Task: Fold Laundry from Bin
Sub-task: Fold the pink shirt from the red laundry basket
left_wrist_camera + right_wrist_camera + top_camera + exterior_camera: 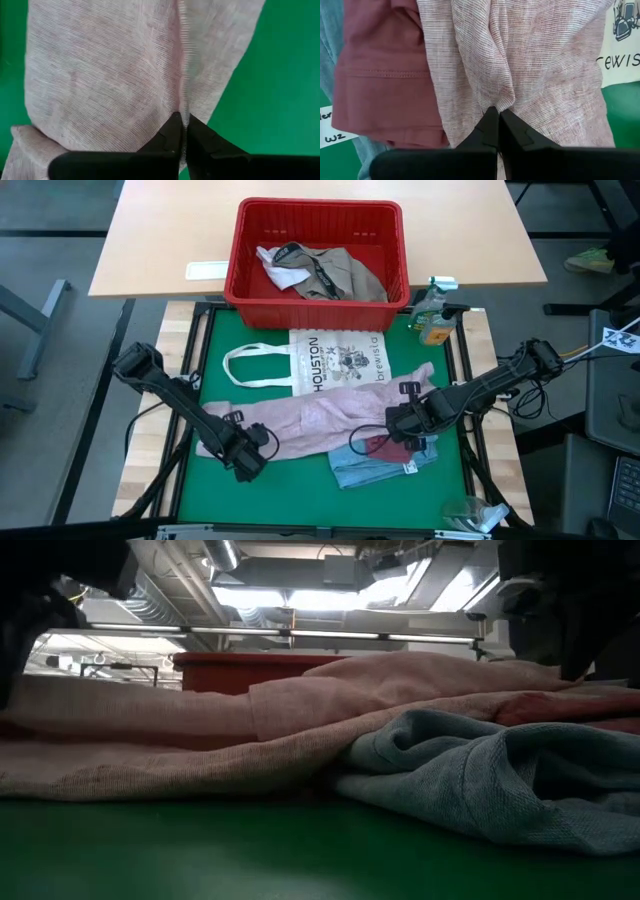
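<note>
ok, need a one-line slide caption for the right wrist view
Right gripper shut on the pale pink garment, pinching a fold beside the maroon garment.

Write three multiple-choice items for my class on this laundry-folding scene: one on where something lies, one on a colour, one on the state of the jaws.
1. Where does the pale pink garment lie?
A. In the red bin
B. Spread on the green mat, across the lower edge of the tote bag
C. On the wooden table behind the bin

2. What colour is the garment just beside the pink one in the right wrist view?
A. Maroon
B. Yellow
C. Black

3. How do the jaws of the two grippers stand?
A. Both wide open above the cloth
B. Left open, right shut
C. Both pinched on the pink cloth

Answers:
1 B: the high view shows it stretched over the green mat, below the red bin and overlapping the tote bag.
2 A: maroon fabric borders the pink.
3 C: the left gripper and right gripper each close on a fold of it.
</note>
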Available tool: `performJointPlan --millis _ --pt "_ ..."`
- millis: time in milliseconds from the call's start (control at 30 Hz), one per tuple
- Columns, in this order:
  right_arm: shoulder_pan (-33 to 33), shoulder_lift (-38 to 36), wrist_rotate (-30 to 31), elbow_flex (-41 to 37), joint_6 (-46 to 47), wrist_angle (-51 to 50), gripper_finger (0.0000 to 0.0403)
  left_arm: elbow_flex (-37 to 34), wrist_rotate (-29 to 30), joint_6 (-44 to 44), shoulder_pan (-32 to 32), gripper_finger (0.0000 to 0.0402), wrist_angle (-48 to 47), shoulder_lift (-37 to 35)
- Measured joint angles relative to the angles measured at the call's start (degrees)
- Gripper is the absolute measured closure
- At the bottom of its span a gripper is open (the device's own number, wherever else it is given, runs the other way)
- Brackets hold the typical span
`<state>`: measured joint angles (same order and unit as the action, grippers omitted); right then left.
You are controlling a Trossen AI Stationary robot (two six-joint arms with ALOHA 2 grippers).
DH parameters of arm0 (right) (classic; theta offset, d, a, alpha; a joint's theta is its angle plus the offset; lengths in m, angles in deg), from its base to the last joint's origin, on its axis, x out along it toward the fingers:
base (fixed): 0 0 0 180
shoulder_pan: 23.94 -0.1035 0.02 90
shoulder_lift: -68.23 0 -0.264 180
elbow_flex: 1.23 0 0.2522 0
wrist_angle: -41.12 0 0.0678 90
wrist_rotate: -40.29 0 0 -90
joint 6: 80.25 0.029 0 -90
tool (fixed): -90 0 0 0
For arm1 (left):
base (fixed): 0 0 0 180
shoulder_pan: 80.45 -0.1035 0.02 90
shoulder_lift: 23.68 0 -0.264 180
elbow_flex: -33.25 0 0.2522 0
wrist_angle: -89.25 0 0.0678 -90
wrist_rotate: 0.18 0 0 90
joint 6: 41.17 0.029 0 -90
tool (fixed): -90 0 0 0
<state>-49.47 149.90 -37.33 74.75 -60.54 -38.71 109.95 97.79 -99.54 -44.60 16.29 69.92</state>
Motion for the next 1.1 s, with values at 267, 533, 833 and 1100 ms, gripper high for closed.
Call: performJointPlan --millis 267,533,833,1100 --pt "0.00 0.00 0.00 0.00 0.00 -0.06 0.0402 0.00 -1.26 0.00 0.70 0.0345 0.74 3.55" --pt "0.02 0.00 -0.46 0.00 0.00 -0.24 0.0336 0.00 -1.77 -0.07 0.70 0.0293 1.91 3.59" --pt "0.02 0.00 -0.52 0.00 0.00 -0.19 0.0252 0.00 -7.88 -0.07 -0.27 0.0277 3.07 3.45" --pt "0.02 0.00 -0.73 -0.02 -0.02 -0.14 0.0248 0.00 -11.36 1.15 -2.79 0.0280 2.71 0.04"
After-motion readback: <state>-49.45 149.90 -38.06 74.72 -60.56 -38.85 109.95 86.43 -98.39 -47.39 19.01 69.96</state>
